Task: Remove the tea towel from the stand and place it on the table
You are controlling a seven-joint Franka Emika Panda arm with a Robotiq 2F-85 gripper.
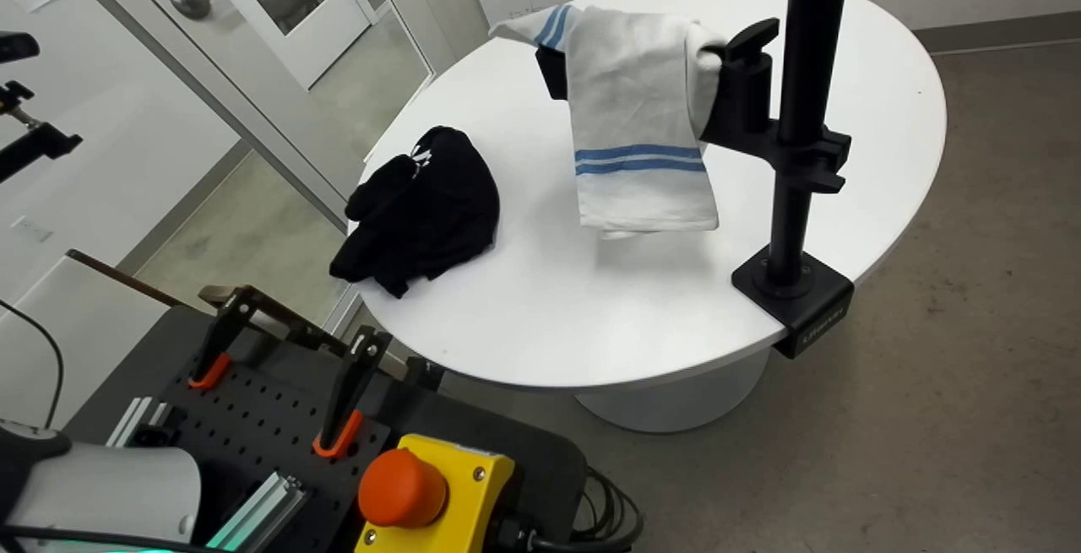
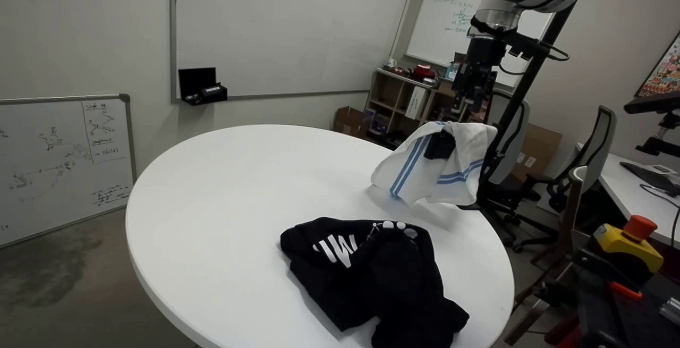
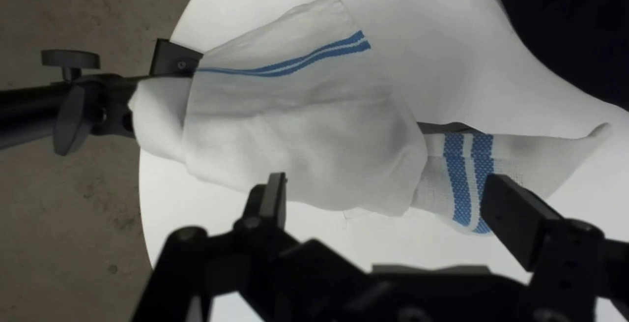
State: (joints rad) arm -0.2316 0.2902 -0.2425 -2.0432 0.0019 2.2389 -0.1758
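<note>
While the towel (image 1: 638,118) hangs on the stand (image 1: 802,110), I've got my gripper (image 3: 386,184) above the stand's side arm (image 1: 552,73), jaws spread wide! Black clothing (image 1: 435,207) lies on the table (image 1: 532,321), apart from the stand.

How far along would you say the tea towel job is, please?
Done: none of the transfer yet; the tea towel drapes over the stand. In hand: positioning, it seems; the gripper hangs open above the towel, holding nothing. Left: grasp it, lift it off, and lay it on the white table visible beneath.
</note>
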